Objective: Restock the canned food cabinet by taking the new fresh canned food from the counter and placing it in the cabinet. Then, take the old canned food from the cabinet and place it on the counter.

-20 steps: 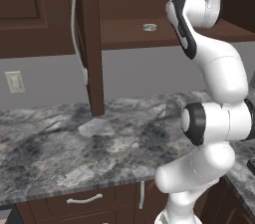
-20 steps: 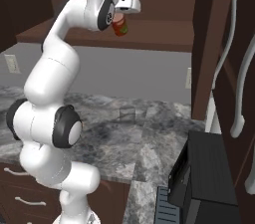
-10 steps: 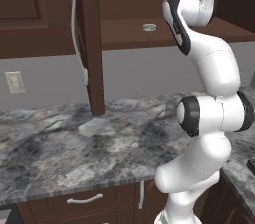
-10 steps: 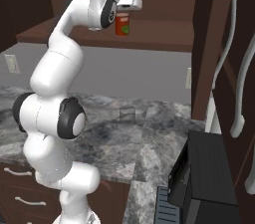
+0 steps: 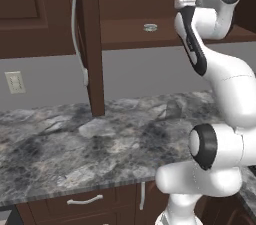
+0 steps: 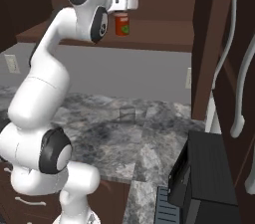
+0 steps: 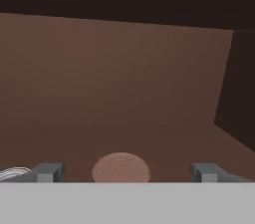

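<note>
fingers open, red can on cabinet shelf, silvery tin in left view

tin on cabinet shelf | door open | counter below

A plain grey wall carries a cream outlet. Brown drawers with white handles sit below; a black appliance stands at right.
</note>
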Motion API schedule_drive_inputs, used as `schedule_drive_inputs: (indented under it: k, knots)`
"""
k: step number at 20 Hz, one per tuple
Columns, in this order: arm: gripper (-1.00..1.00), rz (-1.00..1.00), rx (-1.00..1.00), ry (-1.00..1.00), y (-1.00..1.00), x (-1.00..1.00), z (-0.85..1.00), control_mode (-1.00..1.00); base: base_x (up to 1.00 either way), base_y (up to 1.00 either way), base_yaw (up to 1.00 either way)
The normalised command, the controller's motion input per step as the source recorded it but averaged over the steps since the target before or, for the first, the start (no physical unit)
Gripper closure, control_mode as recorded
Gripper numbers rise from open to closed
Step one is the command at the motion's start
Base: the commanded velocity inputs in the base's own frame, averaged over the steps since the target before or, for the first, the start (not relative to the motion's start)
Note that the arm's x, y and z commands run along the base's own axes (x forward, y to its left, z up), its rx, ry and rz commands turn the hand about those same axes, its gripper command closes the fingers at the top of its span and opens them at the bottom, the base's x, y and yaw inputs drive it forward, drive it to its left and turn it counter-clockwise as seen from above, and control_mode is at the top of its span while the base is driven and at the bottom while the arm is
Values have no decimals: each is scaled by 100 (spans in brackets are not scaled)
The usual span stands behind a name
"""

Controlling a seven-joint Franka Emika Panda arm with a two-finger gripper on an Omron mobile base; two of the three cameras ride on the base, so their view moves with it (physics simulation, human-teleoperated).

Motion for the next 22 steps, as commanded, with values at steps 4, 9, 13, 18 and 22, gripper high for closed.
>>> schedule_drive_inputs:
  k: [4,9,13,18,22]
  knots:
    - [-100,-3,0,-2,45,-100,16,-100,0,0,0]
    - [-100,0,0,1,88,-100,0,-100,0,0,0]
    - [-100,0,0,1,82,-51,-20,-100,0,0,0]
    - [-100,0,0,7,31,19,-16,-100,0,0,0]
    - [-100,0,0,22,0,54,0,-100,0,0,0]
